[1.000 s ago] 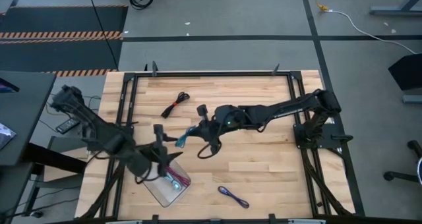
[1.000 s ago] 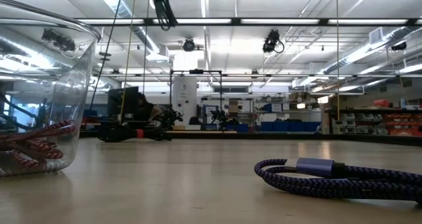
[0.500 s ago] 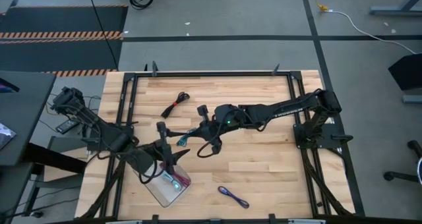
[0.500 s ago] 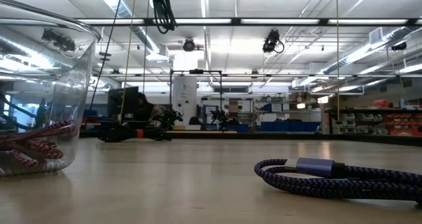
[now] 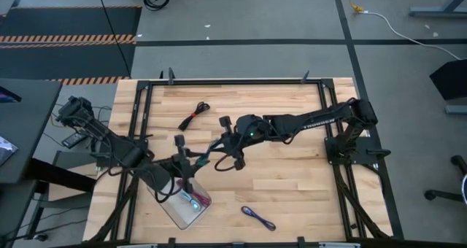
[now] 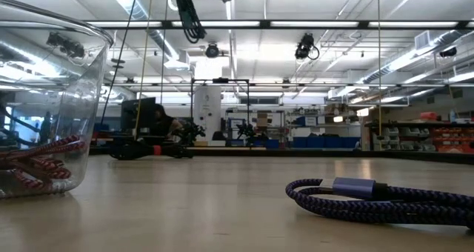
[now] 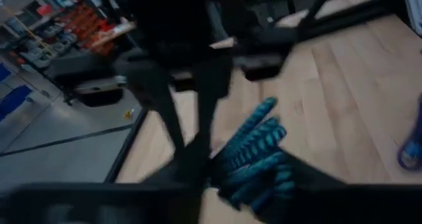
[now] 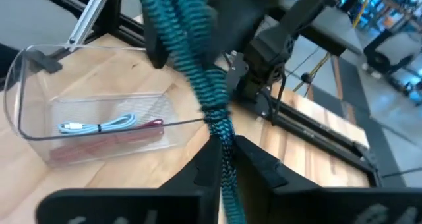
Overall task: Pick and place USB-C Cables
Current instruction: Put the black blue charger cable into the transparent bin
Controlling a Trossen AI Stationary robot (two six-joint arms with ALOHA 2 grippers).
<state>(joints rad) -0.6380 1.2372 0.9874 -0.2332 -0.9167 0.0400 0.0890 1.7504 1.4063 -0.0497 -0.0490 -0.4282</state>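
A teal USB-C cable [image 5: 202,157] hangs over the table's middle, between my two grippers. My left gripper [image 5: 193,161] has reached in from the left and is closing on the cable's thick bundled end. My right gripper [image 5: 217,146] comes from the right and is shut on its thin end. Just near of them stands a clear tray [image 5: 182,208] holding a pale blue cable [image 8: 99,126] and a red one [image 6: 33,163]. A black-and-red cable [image 5: 193,116] lies toward the far edge. A purple cable [image 5: 258,218] lies near the front edge. My left gripper has the cable's thick bundled end [image 7: 254,159] between its two fingers, coming level from the table's left. Blur hides the exact contact. The bundle is clear of the table. My right gripper pinches the thin end of the cable [image 8: 225,145] between its two fingers [image 8: 210,159], coming from the table's right. The cable runs straight from this hold to the other gripper, lifted clear of the wood.
A black frame [image 5: 219,82] runs round the tabletop. My right arm's base [image 5: 350,142] stands at the right edge. Bare wood lies near and right of the grippers.
My left gripper has moved toward the table's right, up to the teal cable held by my right gripper, and now has the cable's bundled end between its fingers. My right gripper has stayed nearly in place. The cable stays lifted clear.
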